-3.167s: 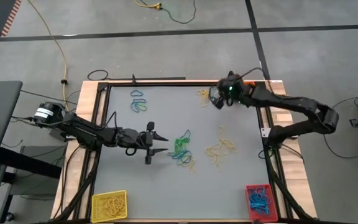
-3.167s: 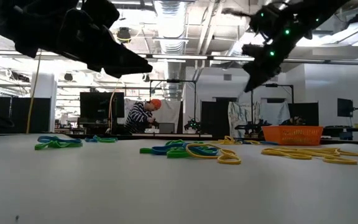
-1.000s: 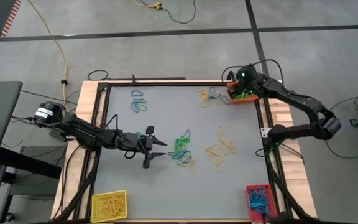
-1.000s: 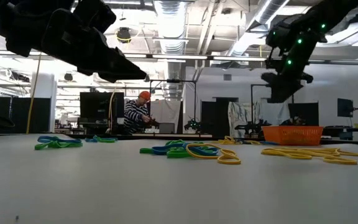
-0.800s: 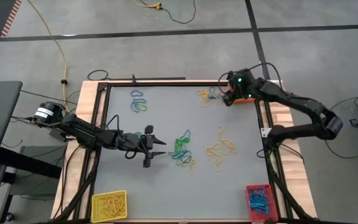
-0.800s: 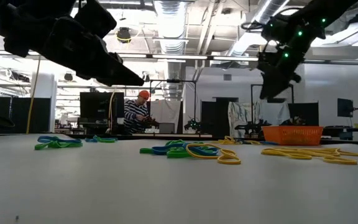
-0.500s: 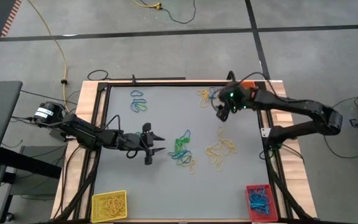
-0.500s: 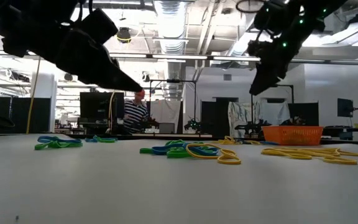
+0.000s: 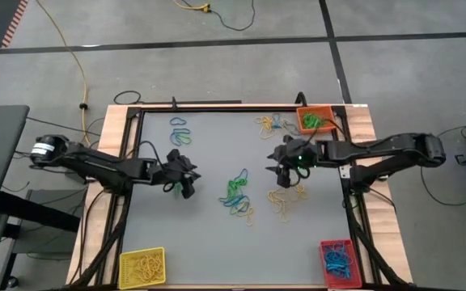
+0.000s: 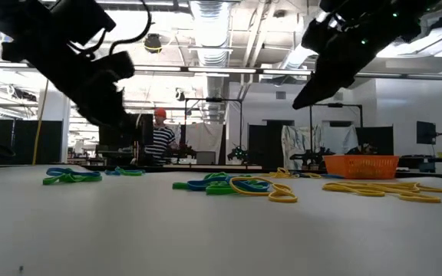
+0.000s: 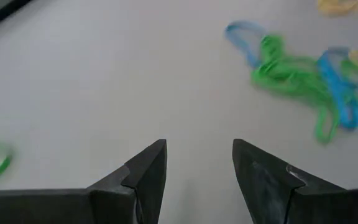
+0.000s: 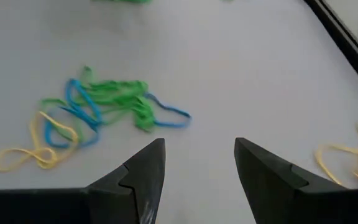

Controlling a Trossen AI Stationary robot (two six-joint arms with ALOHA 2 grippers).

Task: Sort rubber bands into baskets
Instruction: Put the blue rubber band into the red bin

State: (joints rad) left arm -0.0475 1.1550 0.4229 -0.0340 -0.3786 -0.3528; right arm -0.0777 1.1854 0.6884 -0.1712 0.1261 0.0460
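Rubber bands lie loose on the grey table: a green, blue and yellow pile [image 9: 238, 194] at the middle, yellow ones [image 9: 286, 194] to its right, green and blue ones [image 9: 180, 134] at the far left, a mixed cluster [image 9: 269, 124] at the far right. The orange basket [image 9: 315, 120] stands in the far right corner, the yellow basket [image 9: 141, 266] near left, the red basket [image 9: 336, 260] near right. My left gripper [image 9: 189, 183] hangs open left of the middle pile [image 11: 303, 78]. My right gripper [image 9: 277, 168] hangs open to that pile's right [image 12: 98, 109]. Nothing lies between either pair of fingers.
Raised dark rails [image 9: 133, 162] frame the table on all sides. A long yellow cable [image 9: 71, 56] runs over the floor beyond the far left corner. In the low view a person [image 10: 158, 142] stands far behind the table.
My right gripper has swung from above the orange basket toward the table's middle and near side, and now faces the middle pile. My left gripper has drawn back toward the left and far side, rolling and tipping downward. No band has moved.
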